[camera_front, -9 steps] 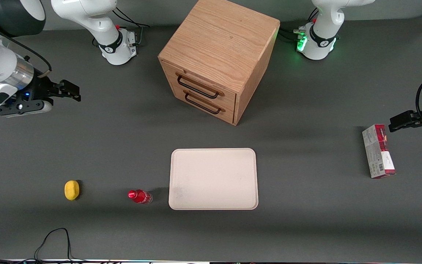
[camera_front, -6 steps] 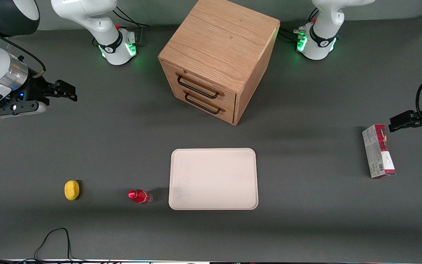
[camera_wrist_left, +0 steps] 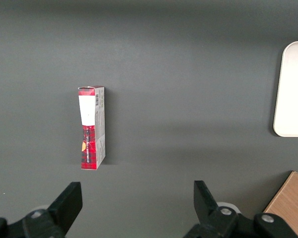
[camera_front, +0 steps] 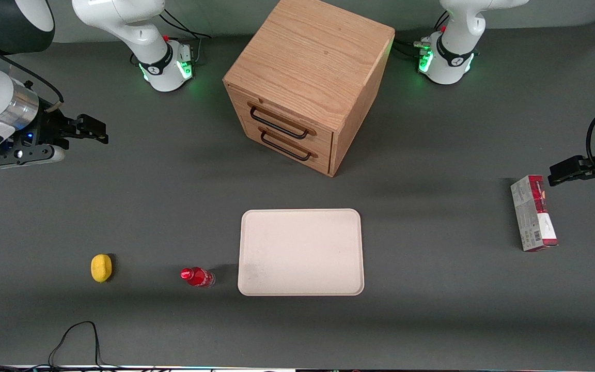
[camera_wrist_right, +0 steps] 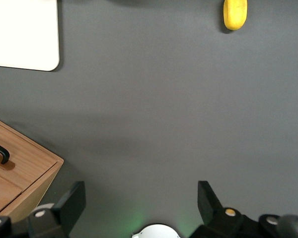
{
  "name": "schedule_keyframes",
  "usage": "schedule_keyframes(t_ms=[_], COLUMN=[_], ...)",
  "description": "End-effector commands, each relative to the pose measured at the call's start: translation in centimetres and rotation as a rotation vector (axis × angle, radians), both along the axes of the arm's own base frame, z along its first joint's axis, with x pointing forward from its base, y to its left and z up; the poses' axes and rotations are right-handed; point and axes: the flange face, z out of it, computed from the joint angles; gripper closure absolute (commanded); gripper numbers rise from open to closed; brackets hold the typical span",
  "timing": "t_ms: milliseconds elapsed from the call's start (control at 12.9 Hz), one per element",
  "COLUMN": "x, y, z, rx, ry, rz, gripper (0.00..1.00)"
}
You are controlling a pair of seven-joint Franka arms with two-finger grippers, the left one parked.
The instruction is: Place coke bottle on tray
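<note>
I take the tray as my landmark: a large, flat, cream-white rectangle with rounded corners and a low rim, matte, lying on the dark grey table. Starting at the working arm's end, my gripper hangs above bare table, well apart from the tray and farther from the front camera than it; in the right wrist view its black fingers stand wide apart with nothing between them. Next comes the lemon, a small, dull yellow oval, level with the tray's near edge but well off from it. The coke bottle lies on the table just beside the tray's near corner, not touching it; I see a glossy red cap, a red label and a bit of clear plastic at the base. Farther from the front camera than the tray stands the wooden drawer cabinet, a boxy oak-grained block with two dark wire handles. Toward the parked arm's end, well apart from the tray, rests a red-and-white rectangular carton.
</note>
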Motion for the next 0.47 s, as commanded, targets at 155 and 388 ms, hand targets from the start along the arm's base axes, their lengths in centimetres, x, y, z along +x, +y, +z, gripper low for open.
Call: schedule_keyframes(t_ms=[155,388], x=[0.5,3.2], y=[0.0,0.8], z=[0.3,0.7], rx=[0.024,0.016], ry=[0.010,-0.008], rz=[0.001,-0.014], gripper=[0.00,0.00])
